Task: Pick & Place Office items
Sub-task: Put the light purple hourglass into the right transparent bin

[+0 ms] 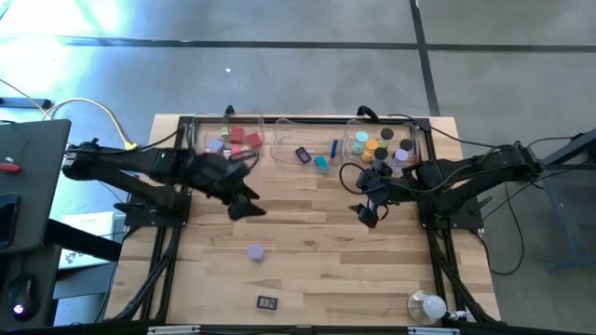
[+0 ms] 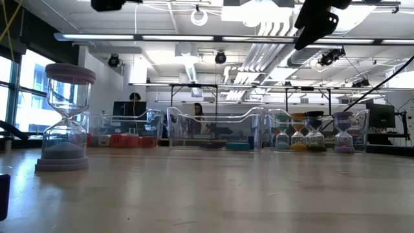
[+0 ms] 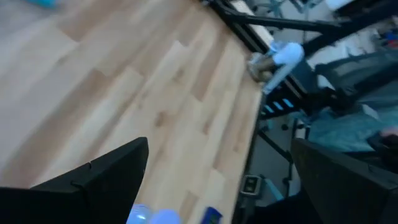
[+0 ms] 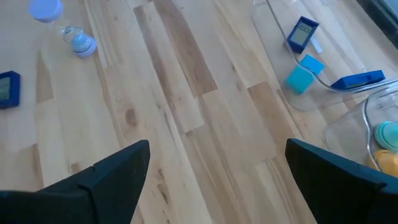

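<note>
Three clear trays stand along the far edge. The left tray point(image 1: 233, 126) holds red, pink and lavender blocks point(image 1: 237, 140). The middle tray point(image 1: 284, 126) holds a dark blue digital timer, a blue stick point(image 1: 333, 147) and a teal block point(image 1: 321, 163). The right tray point(image 1: 421, 140) holds several small hourglasses point(image 1: 382, 147) standing upright. A lavender hourglass point(image 1: 255, 251) stands on the bare table, and a dark blue digital timer lies nearer the front edge. My left gripper point(image 1: 244, 200) hangs open above the table's left middle. My right gripper point(image 1: 368, 212) hangs open before the right tray.
A white bulb-like object point(image 1: 428, 305) lies at the near right corner, also in the left wrist view point(image 3: 280, 59). Bare wood lies between the two grippers and across the table's middle. In the low view the lavender hourglass point(image 2: 65, 116) stands at the left, close to the camera.
</note>
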Controlling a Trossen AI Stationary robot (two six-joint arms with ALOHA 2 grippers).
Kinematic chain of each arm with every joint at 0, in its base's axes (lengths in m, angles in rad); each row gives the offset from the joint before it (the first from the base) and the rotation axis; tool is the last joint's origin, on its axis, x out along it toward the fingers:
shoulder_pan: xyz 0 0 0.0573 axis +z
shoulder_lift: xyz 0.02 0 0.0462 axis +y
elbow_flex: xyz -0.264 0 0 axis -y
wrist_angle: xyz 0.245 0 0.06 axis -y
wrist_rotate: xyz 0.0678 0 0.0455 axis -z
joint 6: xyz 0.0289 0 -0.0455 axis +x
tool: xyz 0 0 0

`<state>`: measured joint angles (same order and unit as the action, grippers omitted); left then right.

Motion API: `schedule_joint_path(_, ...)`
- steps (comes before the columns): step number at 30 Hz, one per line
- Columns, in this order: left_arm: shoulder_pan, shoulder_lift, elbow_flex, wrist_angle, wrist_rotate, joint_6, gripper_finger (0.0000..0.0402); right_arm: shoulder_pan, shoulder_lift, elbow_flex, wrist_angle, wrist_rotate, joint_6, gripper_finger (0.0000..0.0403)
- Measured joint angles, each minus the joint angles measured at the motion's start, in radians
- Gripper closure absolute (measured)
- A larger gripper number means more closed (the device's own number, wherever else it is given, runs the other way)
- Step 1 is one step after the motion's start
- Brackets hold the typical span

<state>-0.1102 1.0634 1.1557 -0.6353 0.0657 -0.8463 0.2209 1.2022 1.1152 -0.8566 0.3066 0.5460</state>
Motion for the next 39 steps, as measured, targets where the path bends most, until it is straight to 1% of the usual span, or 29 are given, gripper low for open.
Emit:
schedule_joint_path(3,-0.104,0.0,0.0,0.046,-0.069,-0.038,0.0017,0.015,0.0,0.0,0.0,0.001,0.005,0.0038)
schedule_joint_path(6,-0.212,0.0,0.0,0.057,-0.175,-0.065,0.0017,0.024,0.0,0.0,0.0,0.005,0.006,0.0038)
schedule_joint_path(10,-0.346,0.014,0.001,-0.004,-0.328,-0.136,0.0017,0.041,0.0,0.0,0.008,0.008,0.025,0.0038)
schedule_joint_path(12,-0.41,0.029,0.001,-0.042,-0.388,-0.184,0.0017,0.05,0.0,0.0,0.015,0.008,0.034,0.0038)
schedule_joint_path(16,-0.505,0.074,0.001,-0.094,-0.46,-0.265,0.0017,0.074,0.0,0.0,0.026,0.008,0.037,0.0038)
schedule_joint_path(20,-0.556,0.122,0.001,-0.134,-0.49,-0.289,0.0017,0.096,0.0,0.0,0.032,0.008,0.063,0.0038)
schedule_joint_path(24,-0.593,0.179,0.001,-0.161,-0.491,-0.212,0.0017,0.119,0.0,0.0,0.032,0.008,0.088,0.0038)
schedule_joint_path(27,-0.61,0.222,0.001,-0.146,-0.49,-0.139,0.0017,0.132,0.0,0.0,0.042,0.008,0.09,0.0038)
schedule_joint_path(33,-0.615,0.297,0.001,-0.125,-0.484,-0.087,0.0017,0.131,0.0,0.0,0.088,0.04,0.088,0.0038)
schedule_joint_path(36,-0.604,0.309,0.001,-0.136,-0.483,-0.078,0.0017,0.117,0.0,0.0,0.106,0.04,0.076,0.0038)
schedule_joint_path(39,-0.59,0.308,0.001,-0.149,-0.484,-0.027,0.0017,0.102,0.0,0.0,0.119,0.041,0.055,0.0038)
